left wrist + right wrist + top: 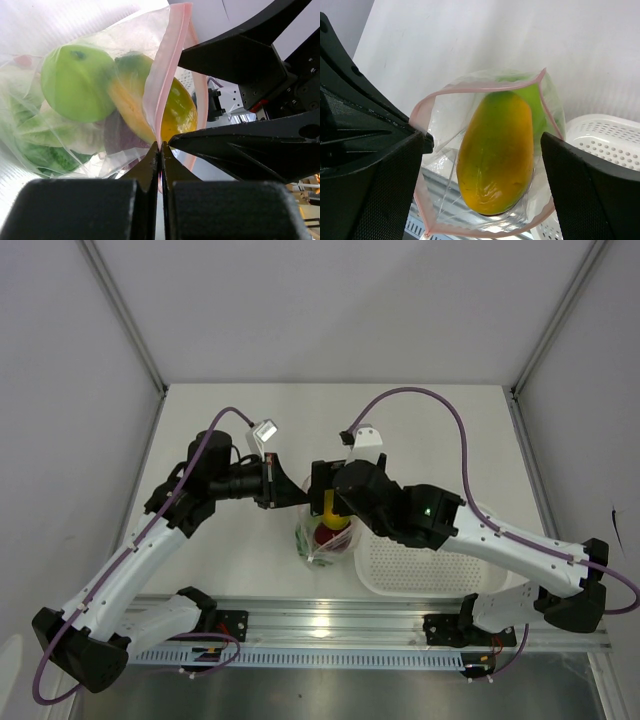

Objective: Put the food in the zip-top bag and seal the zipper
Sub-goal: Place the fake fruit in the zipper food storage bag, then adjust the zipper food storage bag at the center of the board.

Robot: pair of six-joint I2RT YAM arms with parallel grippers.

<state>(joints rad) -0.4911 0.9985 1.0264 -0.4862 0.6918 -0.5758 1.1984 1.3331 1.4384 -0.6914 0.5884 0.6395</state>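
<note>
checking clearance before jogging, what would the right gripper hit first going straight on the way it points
Most likely the yellow-orange fruit standing in the open mouth of the zip-top bag, centred between the open fingers of the right gripper. Depth is unclear, so the pink zipper might touch first.

Bright, even overhead light fills the top view; the arms throw only faint, soft shadows on the white table [300, 410], and the metal rail [330, 625] along its near edge glints. From the left wrist the zip-top bag [120, 40] washes out to white at upper left, and the left gripper [160, 160] is blurred so near the lens. Small highlights gloss the yellow-orange fruit [492, 150].
</note>
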